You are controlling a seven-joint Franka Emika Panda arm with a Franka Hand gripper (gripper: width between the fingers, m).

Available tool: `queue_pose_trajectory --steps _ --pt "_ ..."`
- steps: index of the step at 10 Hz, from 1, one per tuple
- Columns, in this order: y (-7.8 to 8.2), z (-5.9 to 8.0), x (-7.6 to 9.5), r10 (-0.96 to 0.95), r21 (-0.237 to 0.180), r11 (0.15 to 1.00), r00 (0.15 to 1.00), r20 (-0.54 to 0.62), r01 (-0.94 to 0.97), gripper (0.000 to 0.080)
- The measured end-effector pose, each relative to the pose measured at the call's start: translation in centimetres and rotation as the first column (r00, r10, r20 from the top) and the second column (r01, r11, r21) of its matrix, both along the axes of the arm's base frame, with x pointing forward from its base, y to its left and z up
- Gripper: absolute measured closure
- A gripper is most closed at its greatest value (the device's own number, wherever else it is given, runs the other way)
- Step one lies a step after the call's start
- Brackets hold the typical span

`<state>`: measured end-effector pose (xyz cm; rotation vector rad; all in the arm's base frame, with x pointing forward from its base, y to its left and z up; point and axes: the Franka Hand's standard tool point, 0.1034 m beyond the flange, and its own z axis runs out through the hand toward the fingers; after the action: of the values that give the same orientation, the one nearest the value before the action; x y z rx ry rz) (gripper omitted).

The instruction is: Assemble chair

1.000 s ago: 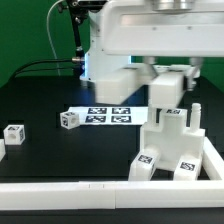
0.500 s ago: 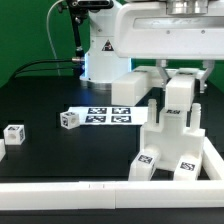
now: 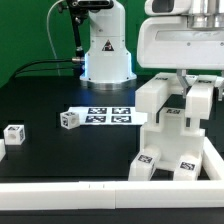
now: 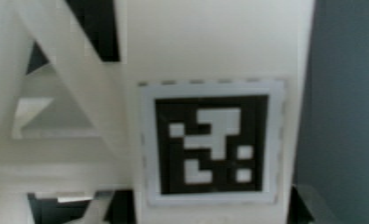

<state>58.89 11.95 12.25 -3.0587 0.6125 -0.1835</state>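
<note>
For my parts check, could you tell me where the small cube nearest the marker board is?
In the exterior view, the small cube sits on the black table, just left of the marker board.

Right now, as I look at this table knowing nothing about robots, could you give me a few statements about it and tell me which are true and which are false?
1. The gripper grips a white block near the top of the half-built chair. True.
2. The table is pale wood. False: it is black.
3. The marker board lies flat on the table. True.
4. The two small cubes are stacked on the half-built chair. False: they lie loose on the table, apart from each other, toward the exterior view's left of the chair.
</note>
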Motion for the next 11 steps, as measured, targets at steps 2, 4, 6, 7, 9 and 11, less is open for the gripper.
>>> queue_pose_trajectory --steps 2,4,6,7,9,11 --pt "-0.5 0.0 0.1 -0.007 -0.002 1.000 1.000 0.001 0.007 0.0517" --pt "-0.9 0.1 0.2 -0.013 -0.003 1.000 1.000 0.000 0.013 0.0516" --pt "-0.9 0.0 0.2 -0.014 -0.003 1.000 1.000 0.001 0.014 0.0515" --pt "-1.1 0.1 0.2 -0.066 0.027 0.997 0.998 0.010 0.066 0.0515" --pt "-0.6 0.1 -1.0 -0.069 0.041 0.997 0.997 0.023 0.068 0.0515" --pt "-0.3 0.0 -1.2 -0.059 0.037 0.998 0.998 0.026 0.058 0.0515"
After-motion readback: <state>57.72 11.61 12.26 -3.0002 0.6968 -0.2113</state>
